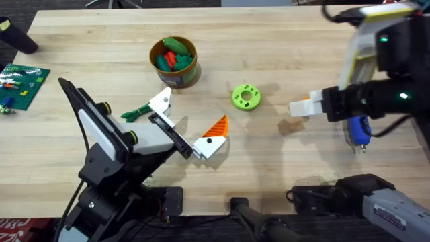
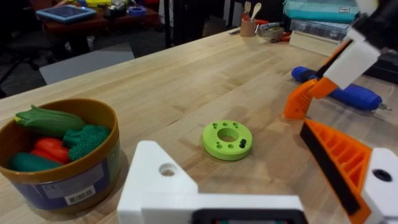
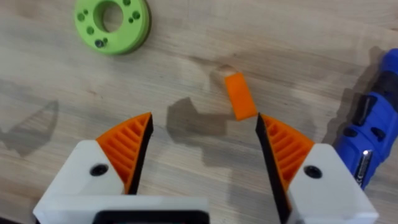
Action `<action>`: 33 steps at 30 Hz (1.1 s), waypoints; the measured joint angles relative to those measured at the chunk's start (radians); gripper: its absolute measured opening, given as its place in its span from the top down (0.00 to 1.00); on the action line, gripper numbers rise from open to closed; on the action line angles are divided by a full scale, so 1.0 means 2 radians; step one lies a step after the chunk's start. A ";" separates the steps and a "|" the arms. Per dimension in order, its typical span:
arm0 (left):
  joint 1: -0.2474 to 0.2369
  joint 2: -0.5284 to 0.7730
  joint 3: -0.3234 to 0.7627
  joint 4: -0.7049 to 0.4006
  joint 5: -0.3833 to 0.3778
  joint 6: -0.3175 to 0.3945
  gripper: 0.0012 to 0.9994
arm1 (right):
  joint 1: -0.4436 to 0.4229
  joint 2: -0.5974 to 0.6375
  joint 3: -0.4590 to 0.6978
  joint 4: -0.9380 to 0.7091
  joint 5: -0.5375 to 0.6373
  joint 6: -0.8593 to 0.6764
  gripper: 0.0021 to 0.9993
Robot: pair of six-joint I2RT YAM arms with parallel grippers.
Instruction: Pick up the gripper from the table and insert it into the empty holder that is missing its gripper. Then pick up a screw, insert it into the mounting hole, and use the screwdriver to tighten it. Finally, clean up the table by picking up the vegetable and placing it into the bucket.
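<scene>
My right gripper (image 3: 202,149): fingers spread wide, nothing pinched, hanging over bare bench (image 1: 282,40) on the right side. Small orange block (image 3: 240,95) on the wood just ahead of the gap between my pads, apart from both. Screwdriver (image 1: 359,130) lies just beside that gripper on its outer side, blue handle flat on the planks, near the bench's right edge. Lime-green disc (image 1: 246,97) toward the middle, clear wood all round it.

My left gripper (image 1: 188,131): spread too, holding nothing, left of centre. One white finger (image 1: 161,101) sits by the vegetable (image 1: 136,112), which lies flat on the bench; touching or not, cannot tell. Bucket (image 1: 175,62) stands upright beyond, toy vegetables inside, well apart from the disc. Open planks run from the disc to the far edge. Green brick plate (image 1: 21,83) at the left edge.
</scene>
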 joint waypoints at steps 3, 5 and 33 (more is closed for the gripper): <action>0.000 0.001 0.000 0.002 -0.002 0.000 0.01 | 0.003 0.019 0.000 -0.007 0.003 -0.004 0.05; 0.000 0.001 0.000 0.002 -0.002 0.000 0.01 | 0.003 0.029 0.007 -0.006 0.009 -0.004 0.05; 0.000 0.001 0.000 0.002 -0.002 0.000 0.01 | 0.004 0.078 0.023 -0.001 0.047 -0.113 0.05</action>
